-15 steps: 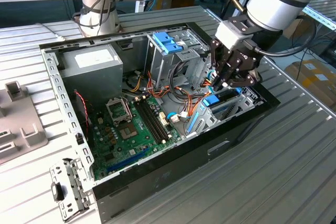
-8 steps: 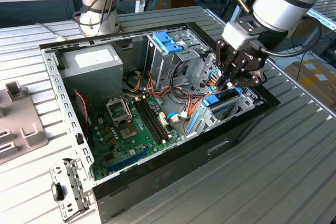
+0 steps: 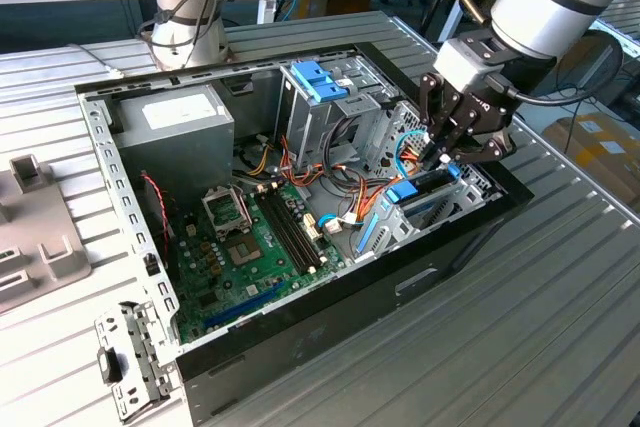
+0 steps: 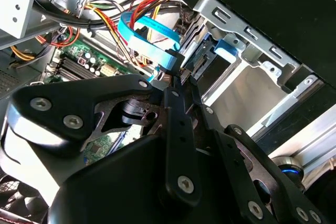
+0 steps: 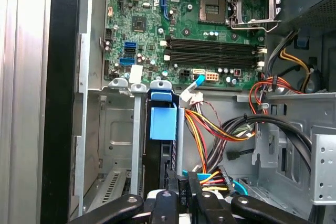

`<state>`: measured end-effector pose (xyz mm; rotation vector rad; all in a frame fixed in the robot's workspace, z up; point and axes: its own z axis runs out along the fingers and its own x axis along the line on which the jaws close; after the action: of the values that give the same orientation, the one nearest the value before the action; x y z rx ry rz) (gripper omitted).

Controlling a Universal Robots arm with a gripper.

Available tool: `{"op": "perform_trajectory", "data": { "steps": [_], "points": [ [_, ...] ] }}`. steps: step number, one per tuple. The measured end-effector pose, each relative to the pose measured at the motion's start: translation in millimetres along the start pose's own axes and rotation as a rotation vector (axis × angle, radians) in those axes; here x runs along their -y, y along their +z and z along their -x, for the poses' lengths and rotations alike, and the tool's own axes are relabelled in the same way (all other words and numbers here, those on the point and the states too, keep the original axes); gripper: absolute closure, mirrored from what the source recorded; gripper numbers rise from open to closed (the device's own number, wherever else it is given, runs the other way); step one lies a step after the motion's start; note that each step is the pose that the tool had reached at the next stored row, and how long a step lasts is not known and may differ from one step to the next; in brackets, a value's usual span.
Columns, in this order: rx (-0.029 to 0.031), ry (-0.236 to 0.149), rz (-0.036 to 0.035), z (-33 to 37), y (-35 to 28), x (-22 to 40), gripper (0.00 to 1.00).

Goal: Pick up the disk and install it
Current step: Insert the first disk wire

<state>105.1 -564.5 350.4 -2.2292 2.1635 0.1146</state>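
The disk [image 3: 425, 199] stands on edge in the drive bay at the case's front corner, on the exterior view's right. It is dark with blue rails, and its blue tab [image 5: 163, 121] sticks up out of the grey bay. My gripper [image 3: 442, 155] hangs just above the disk's rear end. Its fingers are drawn together on a black cable plug [image 5: 181, 193], where blue and coloured wires meet. In the second wrist view the fingertips [image 4: 169, 88] sit right by the blue cable's plug [image 4: 167, 62], with the disk [image 4: 223, 51] slightly beyond.
The open computer case [image 3: 130, 247] holds a green motherboard [image 3: 250, 247], a grey power supply [image 3: 175, 122] and an upper drive cage with a blue latch [image 3: 322, 82]. Bundled wires [image 5: 231, 129] crowd the space beside the bay. A second robot arm [image 3: 190, 7] stands behind the case.
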Motion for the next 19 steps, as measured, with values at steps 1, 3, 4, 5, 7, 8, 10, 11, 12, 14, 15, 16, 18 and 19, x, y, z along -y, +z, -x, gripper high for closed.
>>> {"op": "perform_trajectory", "data": {
  "steps": [1,3,4,5,7,8,10,11,12,14,15,16,18,19],
  "points": [
    [0.0000,0.000,0.0000,-0.1,0.0,0.0,0.81],
    [-0.0001,0.000,0.0000,-0.1,0.0,0.1,0.81],
    [0.0001,0.000,0.0000,-0.1,0.0,0.4,0.81],
    [0.0000,0.000,0.0000,-0.1,0.0,1.0,0.81],
    [-0.0001,0.000,0.0001,-0.1,-0.1,2.1,0.81],
    [0.0000,0.000,0.0000,-0.1,-0.1,2.6,0.81],
    [0.0002,0.000,0.0000,-1.0,0.0,3.1,0.81],
    [0.0000,0.001,0.0000,-2.4,-0.1,3.1,0.81],
    [-0.0001,0.002,-0.0001,-3.7,0.0,3.1,0.81],
    [0.0004,0.004,-0.0003,-5.7,1.9,3.1,0.81],
    [0.0003,0.005,-0.0004,-5.9,3.0,3.2,0.81],
    [0.0000,0.007,-0.0005,-6.0,5.1,2.8,0.81],
    [0.0002,0.009,-0.0006,-6.4,9.3,4.3,0.81],
    [0.0015,0.009,-0.0007,-6.2,5.1,5.9,0.81]
  ]
}}
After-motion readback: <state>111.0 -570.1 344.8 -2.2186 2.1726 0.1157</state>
